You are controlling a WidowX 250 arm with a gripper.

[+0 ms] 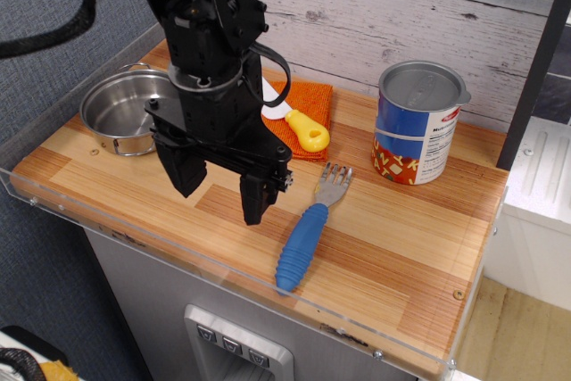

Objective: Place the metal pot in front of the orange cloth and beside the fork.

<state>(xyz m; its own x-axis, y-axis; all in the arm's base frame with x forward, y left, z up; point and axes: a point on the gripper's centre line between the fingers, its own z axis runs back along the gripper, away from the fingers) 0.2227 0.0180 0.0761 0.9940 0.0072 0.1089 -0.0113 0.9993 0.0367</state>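
The shiny metal pot (120, 111) sits at the back left of the wooden tabletop, partly hidden by my arm. The orange cloth (306, 106) lies at the back middle, with the yellow-handled white knife (302, 127) on it. The blue-handled fork (308, 229) lies in front of the cloth, tines pointing to the back. My black gripper (219, 195) hangs open and empty over the tabletop, to the right of the pot and left of the fork, in front of the cloth.
A tall blue-labelled tin can (418, 122) stands at the back right. A clear plastic rim (53, 131) edges the tabletop. A wooden plank wall (401, 6) rises behind. A dark post (535, 69) stands at the right.
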